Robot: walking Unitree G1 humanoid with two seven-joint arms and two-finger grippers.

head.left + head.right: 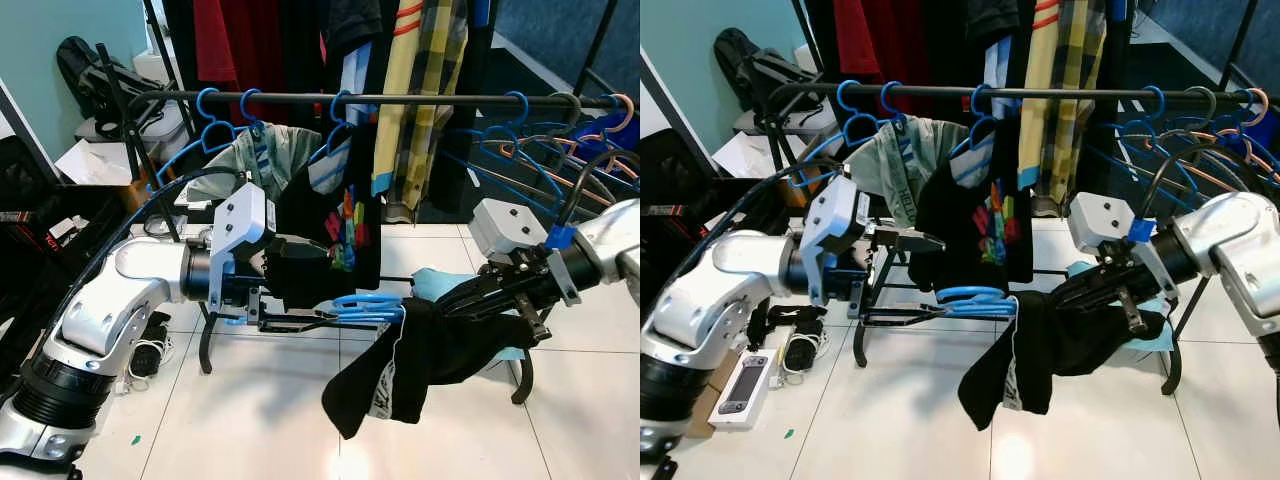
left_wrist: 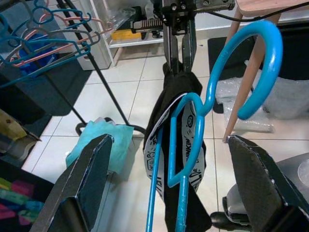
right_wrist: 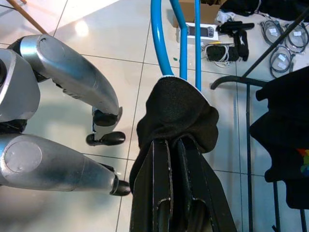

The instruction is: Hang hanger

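Below the clothes rail (image 1: 400, 99), we are holding a blue hanger (image 1: 368, 303) level between our two arms, a black garment (image 1: 420, 360) draped over it, and we judge the step in hand to be our left gripper's reach to take the hanger from the right one: the hanger is not yet on the rail, its hook (image 2: 260, 58) pointing out sideways, not upward.

Our left gripper (image 1: 300, 322) is reaching in from the left with its long fingers (image 2: 82, 188) spread wide on either side of the hanger's neck, framing it but not visibly pinching it. Our right gripper (image 3: 171, 145) is pressing its fingers close together on the black cloth at the hanger's far end, bearing the load, forearm roughly level.

Next, we are needing to turn the hook upright, lift the whole thing up to the rail, and find a gap between the blue hangers (image 1: 225, 115) already there, near the hanging black shirt (image 1: 335, 230).
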